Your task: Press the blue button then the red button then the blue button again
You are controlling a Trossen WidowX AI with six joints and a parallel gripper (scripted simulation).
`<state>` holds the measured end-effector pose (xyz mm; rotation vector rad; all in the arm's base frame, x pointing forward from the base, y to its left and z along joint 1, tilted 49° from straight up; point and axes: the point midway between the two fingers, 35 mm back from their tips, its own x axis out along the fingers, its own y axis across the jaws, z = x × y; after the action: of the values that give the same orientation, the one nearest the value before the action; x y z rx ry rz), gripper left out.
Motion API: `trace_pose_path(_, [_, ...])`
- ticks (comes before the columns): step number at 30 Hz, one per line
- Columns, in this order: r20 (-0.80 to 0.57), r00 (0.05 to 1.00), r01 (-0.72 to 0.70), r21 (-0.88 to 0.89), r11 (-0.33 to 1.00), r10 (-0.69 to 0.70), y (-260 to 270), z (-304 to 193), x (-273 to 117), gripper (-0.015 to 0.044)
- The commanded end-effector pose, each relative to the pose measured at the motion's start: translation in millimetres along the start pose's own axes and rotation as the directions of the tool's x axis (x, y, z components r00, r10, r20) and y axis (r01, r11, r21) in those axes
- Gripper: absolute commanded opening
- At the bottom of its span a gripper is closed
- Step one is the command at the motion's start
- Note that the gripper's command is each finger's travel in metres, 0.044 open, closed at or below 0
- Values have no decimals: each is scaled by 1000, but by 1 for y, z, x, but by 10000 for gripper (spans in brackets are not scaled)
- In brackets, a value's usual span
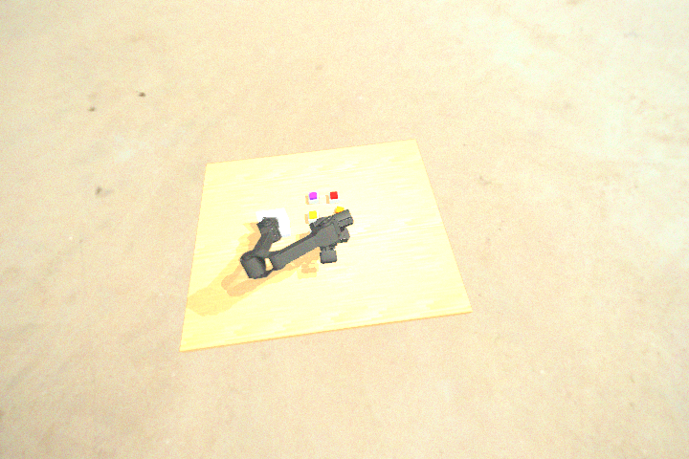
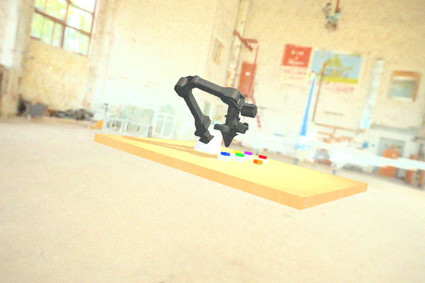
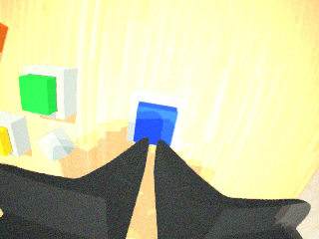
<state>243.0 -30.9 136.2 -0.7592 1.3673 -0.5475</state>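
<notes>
End effector closed to narrow point, holding nothing. Blue button centre of wrist frame, just beyond tips. Rigid, sprung cap: press top centre, no gripping.

High far top, low side exterior, close downward wrist.

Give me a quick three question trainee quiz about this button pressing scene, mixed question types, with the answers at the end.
1. True or false: the gripper is wide open.
2. In the wrist view, which button lies just ahead of the fingertips? A) green button B) blue button C) yellow button
3. Fill in: in the exterior view the gripper hangs above the ____, touching no button.

Key: 1 false, it is shut on nothing. 2 B. 3 board.
</notes>
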Motion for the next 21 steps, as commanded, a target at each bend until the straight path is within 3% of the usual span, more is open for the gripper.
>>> trace_pose_path(1, [3,1000,4,-2,1000,-4,-1,0,1,20])
trace_pose_path(21, [3,1000,5,-1,1000,-5,-1,0,32,20])
